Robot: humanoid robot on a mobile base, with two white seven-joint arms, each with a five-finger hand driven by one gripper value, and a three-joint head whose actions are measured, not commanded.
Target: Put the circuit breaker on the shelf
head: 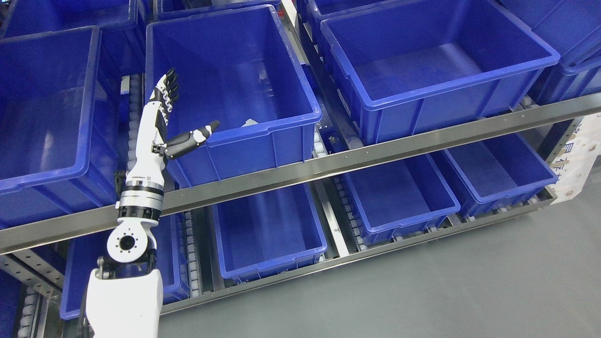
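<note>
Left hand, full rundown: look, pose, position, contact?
The left hand has a white palm shell and black-and-white jointed fingers, hard plastic by the look. It is raised upright on a white forearm, fingers extended together, thumb splayed to the right. It is open and holds nothing. It sits at the left front corner of the upper middle blue bin; whether it touches the bin cannot be told.

Left hand raised at the front of an upper-tier blue bin.
The left hand (162, 119) is open and empty, fingers (170, 87) extended upward and thumb (199, 134) splayed toward the near wall of the middle blue bin (263, 136), in which a small pale object (249, 123) lies. A steel shelf rail (375, 152) crosses below; further blue bins occupy the lower tier (267, 230) above a grey floor (469, 291).
</note>
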